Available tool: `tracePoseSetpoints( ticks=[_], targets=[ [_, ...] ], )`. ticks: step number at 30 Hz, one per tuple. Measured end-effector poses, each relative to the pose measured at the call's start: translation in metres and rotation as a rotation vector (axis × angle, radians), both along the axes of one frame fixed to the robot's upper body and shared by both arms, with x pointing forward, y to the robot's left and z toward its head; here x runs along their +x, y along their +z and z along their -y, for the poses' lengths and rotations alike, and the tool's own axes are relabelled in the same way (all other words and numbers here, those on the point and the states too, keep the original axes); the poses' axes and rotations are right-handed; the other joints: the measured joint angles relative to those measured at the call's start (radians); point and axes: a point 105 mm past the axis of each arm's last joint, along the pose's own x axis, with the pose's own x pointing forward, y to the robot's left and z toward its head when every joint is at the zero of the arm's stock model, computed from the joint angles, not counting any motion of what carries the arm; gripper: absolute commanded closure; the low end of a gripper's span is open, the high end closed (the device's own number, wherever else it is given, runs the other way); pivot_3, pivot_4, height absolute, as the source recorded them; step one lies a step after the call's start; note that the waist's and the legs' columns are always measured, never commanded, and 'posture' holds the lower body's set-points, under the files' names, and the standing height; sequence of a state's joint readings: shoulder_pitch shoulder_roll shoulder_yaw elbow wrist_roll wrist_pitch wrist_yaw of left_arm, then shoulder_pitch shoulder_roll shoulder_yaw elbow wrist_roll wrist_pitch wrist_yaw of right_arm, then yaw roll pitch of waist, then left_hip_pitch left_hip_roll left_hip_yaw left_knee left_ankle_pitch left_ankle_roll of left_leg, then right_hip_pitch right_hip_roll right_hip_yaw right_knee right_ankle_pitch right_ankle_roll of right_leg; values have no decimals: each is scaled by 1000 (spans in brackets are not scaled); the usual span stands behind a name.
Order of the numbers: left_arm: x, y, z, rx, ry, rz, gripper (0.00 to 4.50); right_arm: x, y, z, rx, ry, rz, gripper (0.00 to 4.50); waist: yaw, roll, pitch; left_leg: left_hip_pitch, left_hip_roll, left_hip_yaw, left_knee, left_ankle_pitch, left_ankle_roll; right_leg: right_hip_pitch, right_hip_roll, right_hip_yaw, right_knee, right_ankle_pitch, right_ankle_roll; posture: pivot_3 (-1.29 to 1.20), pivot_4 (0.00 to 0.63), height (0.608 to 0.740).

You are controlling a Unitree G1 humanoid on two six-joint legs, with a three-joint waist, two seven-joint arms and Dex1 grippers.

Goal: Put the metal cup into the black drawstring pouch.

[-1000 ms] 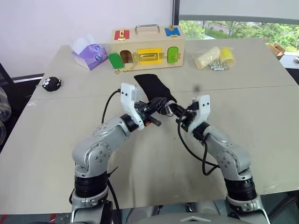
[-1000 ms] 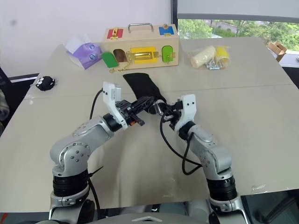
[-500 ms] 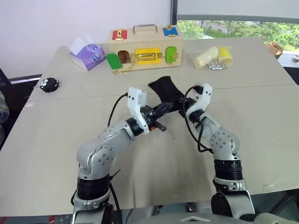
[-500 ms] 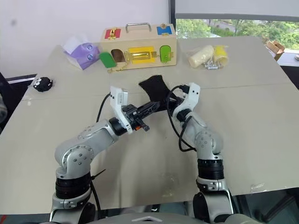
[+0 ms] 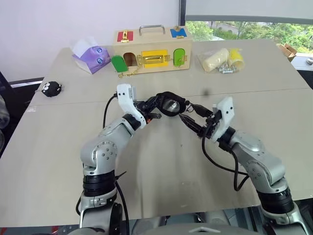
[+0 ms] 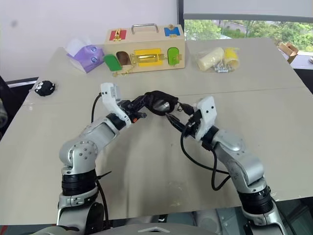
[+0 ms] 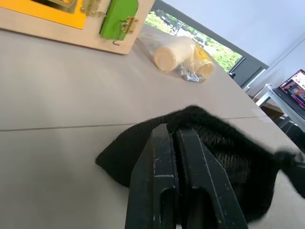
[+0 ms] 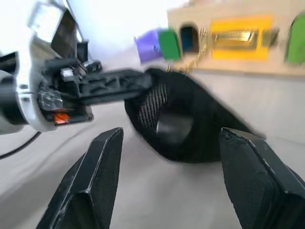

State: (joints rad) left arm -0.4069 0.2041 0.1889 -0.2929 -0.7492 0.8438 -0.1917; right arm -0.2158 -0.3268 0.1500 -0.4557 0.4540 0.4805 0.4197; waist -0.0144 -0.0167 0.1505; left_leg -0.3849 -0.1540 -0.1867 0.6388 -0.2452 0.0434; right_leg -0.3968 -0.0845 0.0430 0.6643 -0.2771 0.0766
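My left gripper is shut on the rim of the black drawstring pouch, holding it over the middle of the table with its mouth turned toward my right arm. Inside that mouth shows the shiny round metal cup, also visible as the metal cup. In the left wrist view the two fingers pinch the black fabric. My right gripper stands open just in front of the pouch mouth, with nothing between its fingers.
At the back of the table stand a wooden latch box, a purple tissue pack and a pale yellow roll in plastic. A small black-and-white toy lies near the left edge.
My right gripper has opened and drawn back out of the pouch mouth toward the right. The cup stayed inside. My left gripper swung the pouch so that its mouth faces the right arm.
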Motion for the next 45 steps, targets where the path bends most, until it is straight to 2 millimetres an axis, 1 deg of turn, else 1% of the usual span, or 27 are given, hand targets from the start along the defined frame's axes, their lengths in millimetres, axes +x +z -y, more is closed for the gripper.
tracePoseSetpoints(
  ticks=[4, 6, 7, 8, 10, 14, 16, 17, 20, 22, 24, 25, 26, 28, 29, 30, 31, 33, 34, 37, 40, 42, 44, 45],
  targets=[
    [0, 0, 0, 0, 1, 1, 4500, 4, -7, 9, -92, -38, 61, 1284, 2, 0, 0, 1, 0, 0, 1, 0, 0, 0, 0, 0, 0, 1, 1, 0, 150, 740],
    [0, 0, 0, 0, 1, 1, 4500, 8, -16, 12, -148, -56, 65, 1284, 3, 0, 0, 1, 0, 0, 1, 0, 0, 0, 0, 0, 0, 1, 1, 0, 150, 740],
    [0, 0, 0, 0, 1, 1, 4500, 9, -24, 12, -185, -53, 53, 1284, 3, 0, 0, 0, 0, 0, 1, 0, 0, 0, 0, 0, 0, 1, 1, 0, 150, 740],
    [0, 0, 0, 0, 1, 1, 4500, 8, -28, 11, -195, -45, 43, 1284, 4, 0, 0, 0, 0, 0, 1, 0, 0, 0, 0, 0, 0, 1, 1, 0, 150, 740],
    [0, 0, 0, 0, 0, 1, 4500, 1, -41, 2, -206, 8, -1, 1284, 3, 0, 0, 0, 0, 0, 1, 0, 0, 0, 0, 0, -1, 1, 1, 0, 150, 740],
    [0, 0, 0, 0, -1, 2, 4500, -7, -50, -15, -215, 76, -34, 1284, 3, 0, 0, 0, 0, 0, 1, 0, 0, 0, 0, 0, -1, 1, 1, 0, 150, 740],
    [0, 0, 0, 1, -2, 3, 4500, -2, -54, -22, -217, 63, -44, 1284, 3, 0, 0, 0, 0, 0, 2, 0, 0, 0, 0, 0, 0, 2, 1, 0, 150, 740],
    [0, 0, 1, 1, -4, 3, 4500, 6, -56, -26, -203, 38, -60, 1284, 3, 0, 0, 1, 0, 0, 2, 0, 0, 1, 1, 0, 0, 2, 0, 0, 150, 740],
    [0, 0, 1, 0, -5, 3, 4500, 15, -59, -34, -173, 13, -86, 1284, 4, -1, 0, 0, 0, 0, 2, 0, 0, 0, 1, 0, 0, 2, 0, 0, 150, 740],
    [0, 0, 2, -2, -8, 3, 4500, 25, -65, -39, -154, -26, -123, 1284, 4, -1, 0, 1, 0, 0, 2, 0, -1, 0, 1, 0, 0, 3, 0, 0, 150, 740],
    [0, 0, 2, -2, -10, 4, 4500, 27, -71, -41, -144, -36, -151, 1284, 4, 0, 0, 0, 0, 0, 2, 0, -1, 0, 1, 0, 0, 3, 0, 0, 150, 740],
    [0, 0, 2, -2, -9, 5, 4500, 29, -77, -41, -144, -49, -173, 1775, 4, 0, 0, 0, 0, 0, 2, 0, -1, 0, 1, 0, -1, 3, 0, 0, 150, 740],
    [0, 0, 2, -2, -9, 5, 4500, 30, -79, -41, -150, -58, -177, 2135, 4, 0, 0, 0, 0, 0, 2, 0, -1, 0, 1, 0, -1, 3, 0, 0, 150, 740],
    [0, 0, 2, -1, -8, 6, 4500, 33, -80, -36, -149, -92, -176, 3039, 3, 0, 0, 0, 0, 0, 2, 0, -1, 0, 1, 0, -1, 2, 0, 0, 150, 740],
    [0, 0, 2, -1, -7, 6, 4500, 36, -78, -32, -138, -114, -172, 3490, 3, 0, 0, 0, 0, 0, 2, 0, -1, 0, 1, 0, -1, 3, 0, 0, 150, 740],
    [0, 1, 2, -1, -7, 8, 4500, 37, -75, -25, -130, -146, -164, 4150, 4, 0, 0, 0, 0, 0, 2, 1, -1, 0, 1, 0, -1, 3, 0, 0, 150, 740],
    [0, 1, 1, 0, -3, 9, 4500, 37, -73, -17, -125, -174, -154, 4451, 5, 0, 0, 0, 0, -1, 2, 1, -1, 0, 1, 0, -1, 2, 0, 0, 150, 740],
    [0, 1, 1, -2, 0, 14, 4500, 37, -71, -8, -121, -205, -147, 4451, 4, 0, 0, 0, 0, 0, 2, 1, -1, 0, 1, 0, -1, 3, 0, 0, 150, 740],
    [0, 2, 2, -9, 2, 19, 4500, 37, -65, 3, -91, -248, -142, 4451, 4, 0, 0, 0, 0, 0, 2, 1, -1, 0, 1, 0, 0, 3, 0, 0, 150, 740],
    [1, 1, 5, -16, -4, 21, 4500, 40, -48, 17, -43, -296, -106, 4451, 2, 0, 0, 1, 0, 0, 2, 1, -1, 0, 1, 1, 0, 3, 0, 0, 150, 740],
    [1, 1, 11, -23, -21, 29, 4500, 45, -24, 31, -36, -329, -27, 4451, 3, 0, 0, 0, 0, 0, 2, 1, -1, 0, 2, 1, 0, 3, 0, 0, 150, 740],
    [2, -2, 10, -23, -19, 26, 4500, 49, -9, 43, -43, -363, 24, 4451, 4, 0, 0, 0, 0, 0, 2, 1, -1, 0, 1, 0, 0, 3, 0, 0, 150, 740],
    [3, -4, 10, -15, -15, 26, 4500, 56, 13, 59, -66, -413, 100, 4451, 4, 0, 0, 0, 0, 0, 2, 1, -1, 0, 1, 1, 0, 3, 0, 0, 150, 740],
    [3, -3, 12, -11, -21, 34, 4500, 57, 24, 63, -76, -426, 138, 4451, 4, 0, 0, 0, 0, 0, 2, 1, -1, 0, 1, 0, 0, 3, 0, 0, 150, 740]
  ],
)
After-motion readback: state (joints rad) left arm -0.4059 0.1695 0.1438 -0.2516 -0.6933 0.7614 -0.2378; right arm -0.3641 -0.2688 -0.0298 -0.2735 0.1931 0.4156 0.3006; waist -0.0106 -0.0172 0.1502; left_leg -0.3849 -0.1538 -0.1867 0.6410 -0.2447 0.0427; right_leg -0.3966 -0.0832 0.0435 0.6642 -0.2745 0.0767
